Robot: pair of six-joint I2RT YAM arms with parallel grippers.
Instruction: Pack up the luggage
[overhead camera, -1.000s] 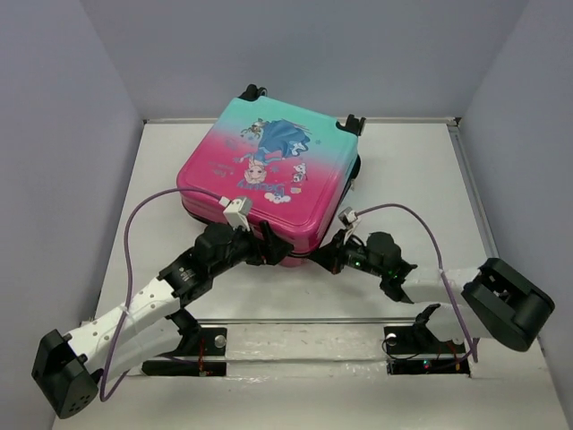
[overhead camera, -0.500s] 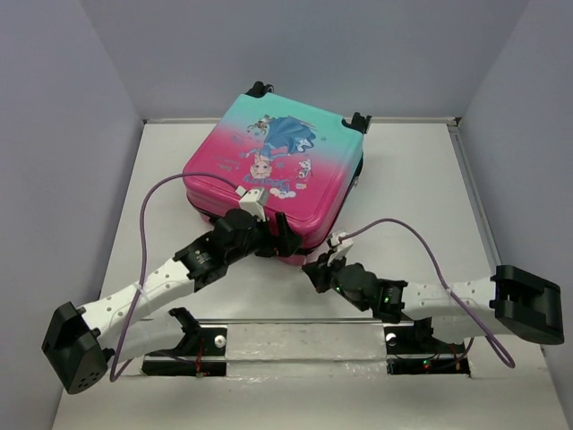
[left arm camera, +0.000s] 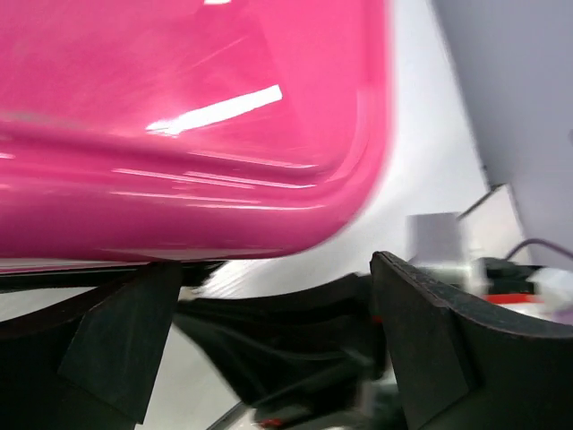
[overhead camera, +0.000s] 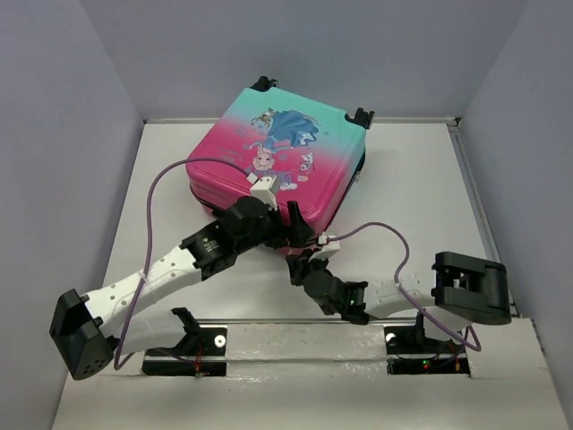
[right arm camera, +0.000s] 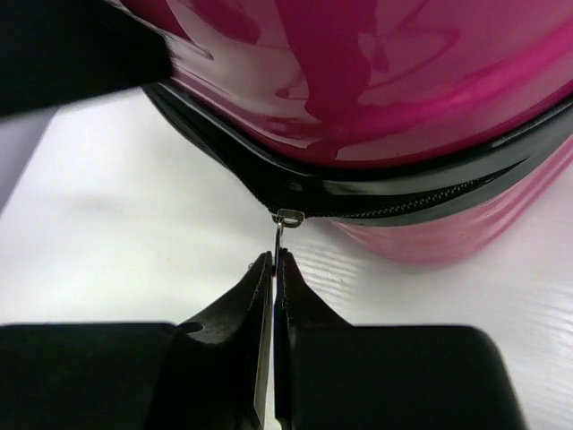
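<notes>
Luggage point(overhead camera: 277, 157) lies flat on surface point(overhead camera: 421, 197), lid down, just ahead of both tools. Right tool point(right arm camera: 271, 262) pressed together, pinching zipper pull point(right arm camera: 285, 218) at near corner seam. I judge this grip is meant to run zipper round and seal case. Left tool point(left arm camera: 269, 331) spread fully, holding nothing, pink shell corner just ahead. I read it as brace against sliding. Contact there: cannot tell.

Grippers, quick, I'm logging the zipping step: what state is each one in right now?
Left gripper: open wide at the luggage near corner, holding nothing.
Right gripper: shut on the zipper pull of the luggage.
</notes>
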